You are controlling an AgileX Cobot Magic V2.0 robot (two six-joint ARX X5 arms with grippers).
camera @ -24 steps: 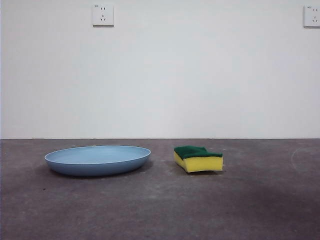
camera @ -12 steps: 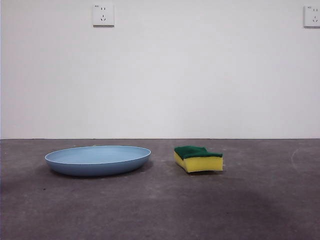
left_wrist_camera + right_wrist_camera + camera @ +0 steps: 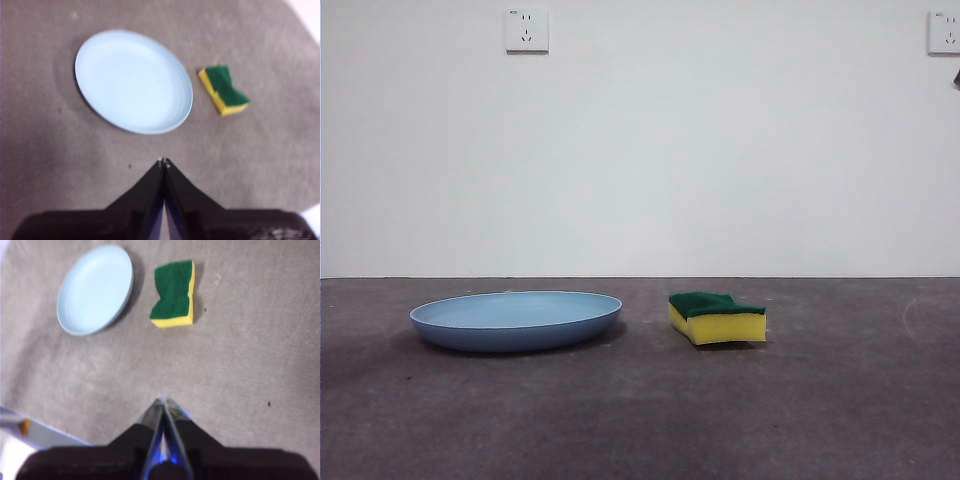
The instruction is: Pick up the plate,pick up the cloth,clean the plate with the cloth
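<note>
The light-blue plate (image 3: pixel 516 319) rests flat on the grey table, left of centre, and appears in both wrist views (image 3: pixel 133 81) (image 3: pixel 94 288). To its right lies the cloth (image 3: pixel 716 317), a yellow sponge with its green scouring side up (image 3: pixel 224 89) (image 3: pixel 173 293). My left gripper (image 3: pixel 163 162) hangs shut and empty high above the table, short of the plate. My right gripper (image 3: pixel 163 401) is shut and empty too, high above bare table short of the cloth. In the front view only a small black tip (image 3: pixel 956 78) shows at the right edge.
Two wall sockets (image 3: pixel 526 30) (image 3: pixel 943 32) sit on the white wall behind the table. The table's near edge (image 3: pixel 30 427) shows in the right wrist view.
A small black tip has come into view at the front view's upper right edge. The plate and the cloth have not moved.
</note>
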